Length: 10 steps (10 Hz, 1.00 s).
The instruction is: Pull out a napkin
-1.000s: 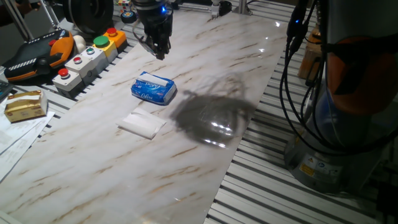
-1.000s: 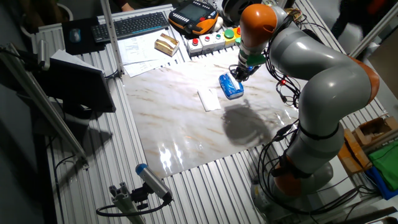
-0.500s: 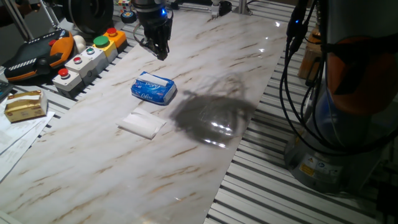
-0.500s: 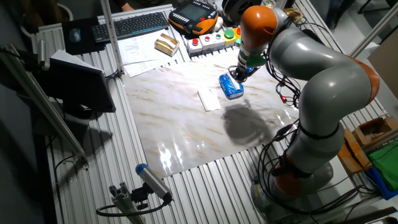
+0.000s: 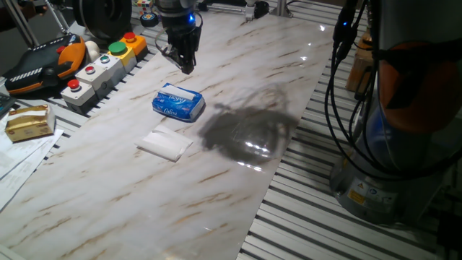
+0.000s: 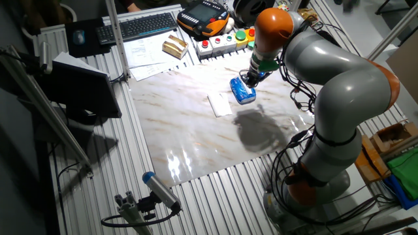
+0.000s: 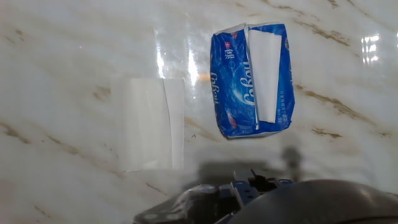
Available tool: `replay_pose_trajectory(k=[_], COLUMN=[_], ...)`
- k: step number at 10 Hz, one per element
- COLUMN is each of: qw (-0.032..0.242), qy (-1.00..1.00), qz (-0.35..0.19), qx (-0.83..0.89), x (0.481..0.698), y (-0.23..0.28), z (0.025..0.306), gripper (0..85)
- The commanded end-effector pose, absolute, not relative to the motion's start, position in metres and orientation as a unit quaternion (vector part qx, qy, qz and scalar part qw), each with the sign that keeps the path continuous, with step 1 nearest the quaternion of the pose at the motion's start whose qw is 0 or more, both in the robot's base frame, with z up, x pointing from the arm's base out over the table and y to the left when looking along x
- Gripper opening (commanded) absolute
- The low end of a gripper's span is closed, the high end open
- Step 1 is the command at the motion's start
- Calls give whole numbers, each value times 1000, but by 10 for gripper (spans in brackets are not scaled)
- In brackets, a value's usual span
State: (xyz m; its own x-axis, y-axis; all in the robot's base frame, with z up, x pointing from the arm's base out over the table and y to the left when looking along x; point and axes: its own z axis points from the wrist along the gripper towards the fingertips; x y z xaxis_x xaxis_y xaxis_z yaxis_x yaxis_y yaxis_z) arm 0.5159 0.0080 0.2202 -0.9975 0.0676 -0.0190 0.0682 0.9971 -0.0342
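Observation:
A white folded napkin [image 5: 164, 144] lies flat on the marble table, also in the other fixed view [image 6: 219, 104] and the hand view [image 7: 149, 124]. Next to it lies the blue-and-white tissue pack [image 5: 178, 103] [image 6: 243, 91] [image 7: 249, 81], with a second white napkin [image 7: 266, 68] showing in its open slot. My gripper [image 5: 185, 65] [image 6: 247, 78] hangs above the table just beyond the pack, fingers together and holding nothing. In the hand view only dark parts of the hand show at the bottom edge.
A button box [image 5: 101, 68] with red and green buttons and an orange-black pendant [image 5: 43, 65] stand at the table's left edge. A tan box [image 5: 29, 121] and papers lie beside them. Cables [image 5: 346, 65] and the arm's base are at the right.
The gripper has shifted only slightly above the pack. The napkin and the pack have not moved.

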Motion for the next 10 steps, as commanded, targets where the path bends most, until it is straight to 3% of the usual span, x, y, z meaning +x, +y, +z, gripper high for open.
replay_pose_trajectory(k=[1,10], qw=[10,17], qy=[999,998], qz=[-22,1], qx=[37,57], x=[516,529], y=[8,-1], z=[220,198], gripper=[7,7])
